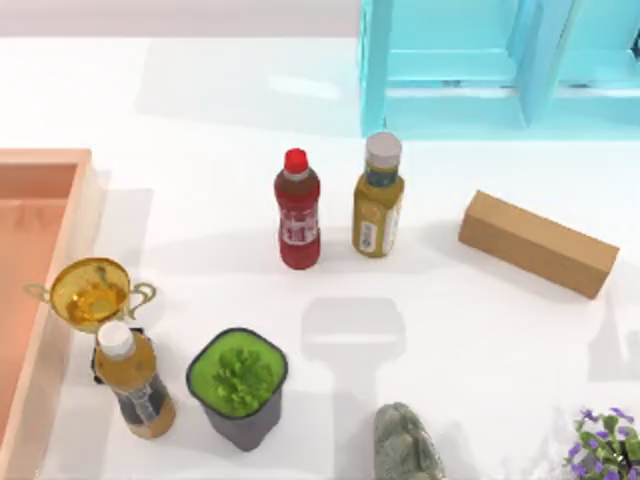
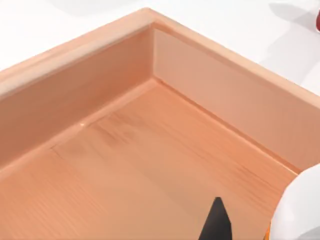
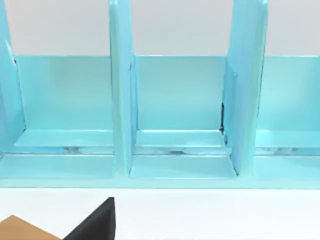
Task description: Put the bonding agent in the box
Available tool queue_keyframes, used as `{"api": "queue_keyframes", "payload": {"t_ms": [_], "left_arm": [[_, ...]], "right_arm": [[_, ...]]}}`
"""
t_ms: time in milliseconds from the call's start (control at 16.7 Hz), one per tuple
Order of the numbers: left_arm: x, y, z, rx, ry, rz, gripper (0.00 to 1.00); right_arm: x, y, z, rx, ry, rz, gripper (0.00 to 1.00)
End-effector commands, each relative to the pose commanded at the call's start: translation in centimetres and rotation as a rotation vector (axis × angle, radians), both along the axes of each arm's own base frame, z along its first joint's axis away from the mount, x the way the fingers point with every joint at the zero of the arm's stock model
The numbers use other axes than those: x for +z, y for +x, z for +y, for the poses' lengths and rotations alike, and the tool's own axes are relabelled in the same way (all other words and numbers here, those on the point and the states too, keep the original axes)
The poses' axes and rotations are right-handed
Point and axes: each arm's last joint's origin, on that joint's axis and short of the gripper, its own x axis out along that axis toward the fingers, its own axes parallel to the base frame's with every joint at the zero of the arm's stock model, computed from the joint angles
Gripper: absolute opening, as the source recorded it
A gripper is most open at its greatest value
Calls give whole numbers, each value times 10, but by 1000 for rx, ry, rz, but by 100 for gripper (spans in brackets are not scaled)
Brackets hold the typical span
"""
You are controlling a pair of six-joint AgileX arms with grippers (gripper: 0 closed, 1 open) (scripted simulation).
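The large open-topped salmon-orange crate point(image 1: 40, 260) sits at the left edge of the top view. In the left wrist view the left gripper's one black fingertip point(image 2: 216, 222) hangs over the crate's wood-grain floor point(image 2: 150, 165). At lower right a white rounded body with an orange sliver point(image 2: 300, 210), apparently the small glue bottle, is beside that fingertip; grasp state cannot be told. The right wrist view faces a light-blue divided rack point(image 3: 165, 110); a dark finger tip point(image 3: 97, 222) shows at the bottom edge, state indeterminate.
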Motion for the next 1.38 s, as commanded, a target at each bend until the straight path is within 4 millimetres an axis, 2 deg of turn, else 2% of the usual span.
{"api": "queue_keyframes", "payload": {"t_ms": [480,600,840,1380], "left_arm": [[-20,24,-15,27,40,-52,0],[-25,27,-23,17,25,-36,0],[-25,27,-24,14,23,-34,0],[-25,27,-24,14,23,-34,68]], "right_arm": [[0,0,0,0,0,0,100],[0,0,0,0,0,0,100],[0,0,0,0,0,0,100],[0,0,0,0,0,0,100]]}}
